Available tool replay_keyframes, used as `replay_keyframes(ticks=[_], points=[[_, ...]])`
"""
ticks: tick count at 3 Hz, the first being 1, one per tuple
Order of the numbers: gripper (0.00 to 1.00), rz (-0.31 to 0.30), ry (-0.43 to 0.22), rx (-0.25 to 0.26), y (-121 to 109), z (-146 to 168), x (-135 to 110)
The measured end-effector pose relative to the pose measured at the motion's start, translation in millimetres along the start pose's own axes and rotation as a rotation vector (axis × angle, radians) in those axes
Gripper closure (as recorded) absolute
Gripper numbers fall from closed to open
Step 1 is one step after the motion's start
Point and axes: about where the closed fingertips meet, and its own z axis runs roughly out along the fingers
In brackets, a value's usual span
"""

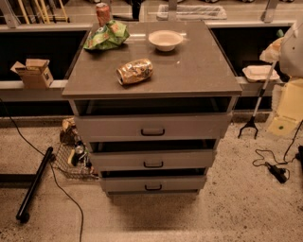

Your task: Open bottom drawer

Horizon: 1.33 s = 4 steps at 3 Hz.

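Observation:
The grey cabinet (151, 80) stands in the middle of the camera view with three flat grey drawer fronts. The bottom drawer (152, 182) is the lowest and narrowest-looking, with a small dark bar handle (153, 187) at its centre. A dark gap shows above its front, as above the middle drawer (152, 159) and the top drawer (152, 125). My right gripper is in view. A pale rounded shape (293, 47) at the right edge may be part of my arm.
On the cabinet top lie a crushed can (135, 71), a white bowl (165, 39), a green bag (106, 35) and a red can (102, 13). On the floor are a black pole (33, 184), a wire basket (71, 158), cables and a black pronged tool (249, 126).

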Motion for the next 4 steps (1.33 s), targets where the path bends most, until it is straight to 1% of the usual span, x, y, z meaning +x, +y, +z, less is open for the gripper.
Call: replay_keyframes(ticks=[2, 3, 4], points=[[0.0, 0.0, -0.007, -0.007, 0, 4, 0], [0.0, -0.021, -0.005, -0.021, 4, 41, 5], [0.0, -0.049, -0.074, -0.065, 12, 134, 13]])
